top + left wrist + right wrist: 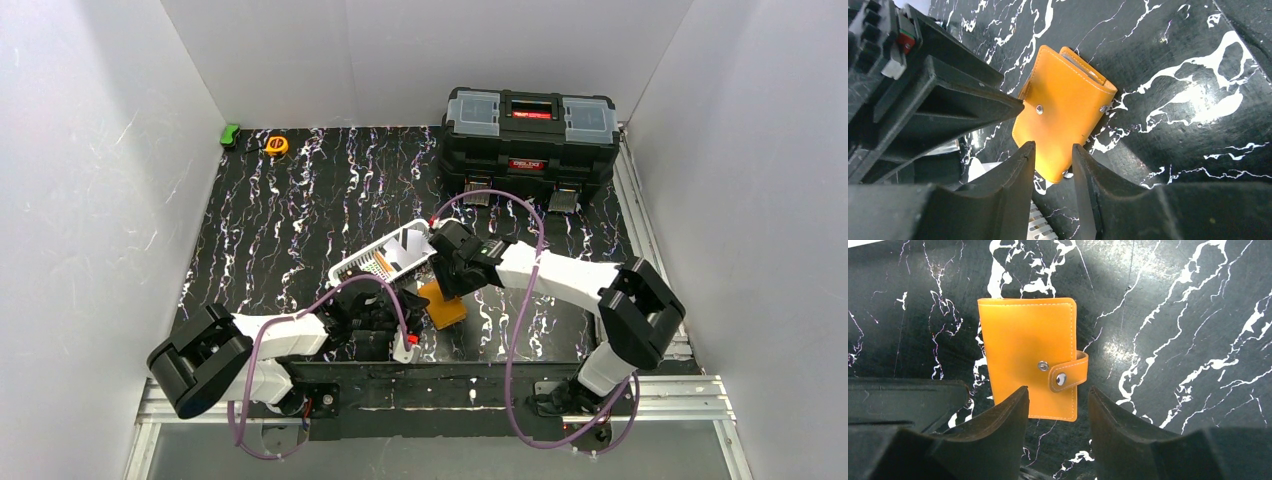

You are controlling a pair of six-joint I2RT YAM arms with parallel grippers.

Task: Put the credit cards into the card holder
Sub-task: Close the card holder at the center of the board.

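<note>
Right gripper (1058,392) fingers nearest lens, jaws part-open, empty, hanging over card holder (1025,345) at frame centre. It's folded flat on black marbled tabletop (1173,315). Left gripper (1053,147) has narrower gap, nothing pinched. Guessing both are lining up to pry it open.

The top external camera sits high above and behind both arm bases, looking down and forward across the whole marbled black counter (300,200) to the black toolbox (530,140) at its far edge. Each wrist camera sits just behind its own tool, with the left tool (1053,150) and the right tool (1058,392) at the bottom of their frames, looking down at the counter from close by. All three views share the orange card holder (443,305) and the counter around it, and the two wrist views see it turned differently.
</note>
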